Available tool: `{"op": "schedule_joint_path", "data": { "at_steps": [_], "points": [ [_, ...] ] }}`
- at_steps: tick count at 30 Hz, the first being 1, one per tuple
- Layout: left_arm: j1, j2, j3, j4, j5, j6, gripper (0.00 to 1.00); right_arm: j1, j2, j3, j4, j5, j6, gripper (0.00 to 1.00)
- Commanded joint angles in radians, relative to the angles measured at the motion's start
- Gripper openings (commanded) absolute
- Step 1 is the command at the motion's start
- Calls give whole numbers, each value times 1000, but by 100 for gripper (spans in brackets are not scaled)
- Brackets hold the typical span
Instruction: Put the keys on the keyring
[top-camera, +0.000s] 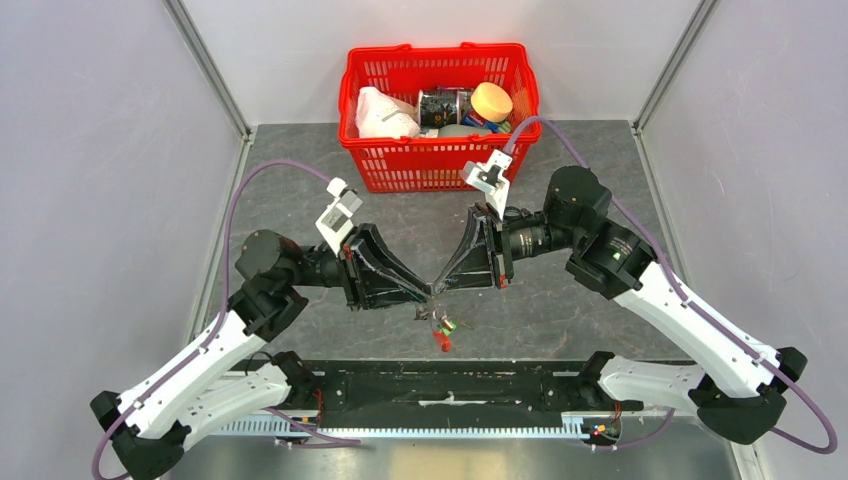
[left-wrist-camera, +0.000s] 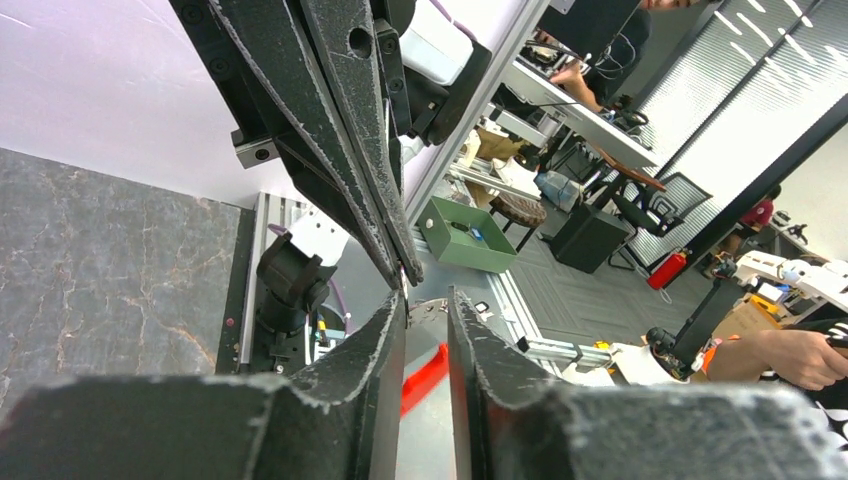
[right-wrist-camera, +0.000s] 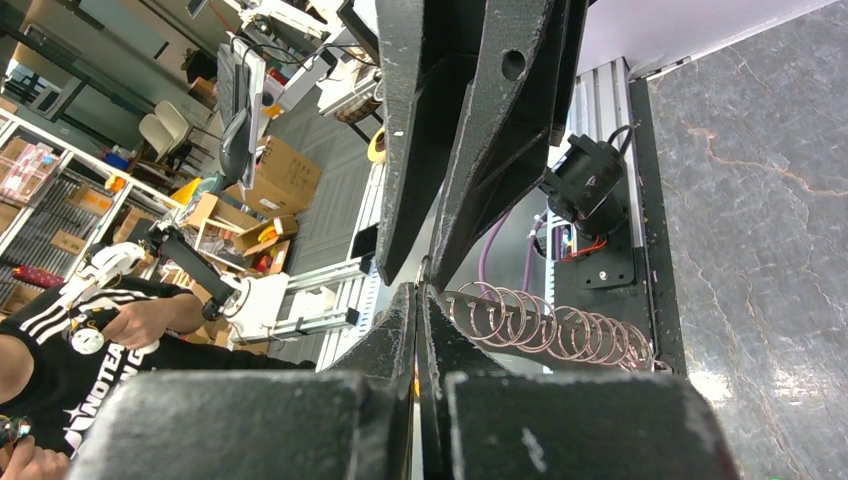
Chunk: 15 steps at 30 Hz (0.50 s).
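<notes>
Bright, even light falls from above; under the fingers the table (top-camera: 540, 310) carries only soft, faint shadows. In the wrist views the bases of the left fingers (left-wrist-camera: 365, 345) and right fingers (right-wrist-camera: 398, 325) are blurred, their tips sharper. Left of the left fingers the wall (left-wrist-camera: 100, 80) looks washed out, and straight lines bow at the edges.

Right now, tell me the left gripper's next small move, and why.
Probably close the left gripper on the metal piece between its fingers: its jaws stand apart, the right gripper is shut tip to tip with it, and the keyring hangs below.
</notes>
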<state>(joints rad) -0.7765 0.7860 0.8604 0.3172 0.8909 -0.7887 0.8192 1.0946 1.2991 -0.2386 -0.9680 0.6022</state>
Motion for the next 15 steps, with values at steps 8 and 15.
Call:
{"op": "schedule_joint_path", "data": {
  "at_steps": [8,15],
  "points": [
    [-4,22,8,36,-6,-24,17,20,-5,36,79,-27,12,0],
    [-4,28,12,35,-12,-23,15,29,-1,26,82,-30,4,0]
  ]
}}
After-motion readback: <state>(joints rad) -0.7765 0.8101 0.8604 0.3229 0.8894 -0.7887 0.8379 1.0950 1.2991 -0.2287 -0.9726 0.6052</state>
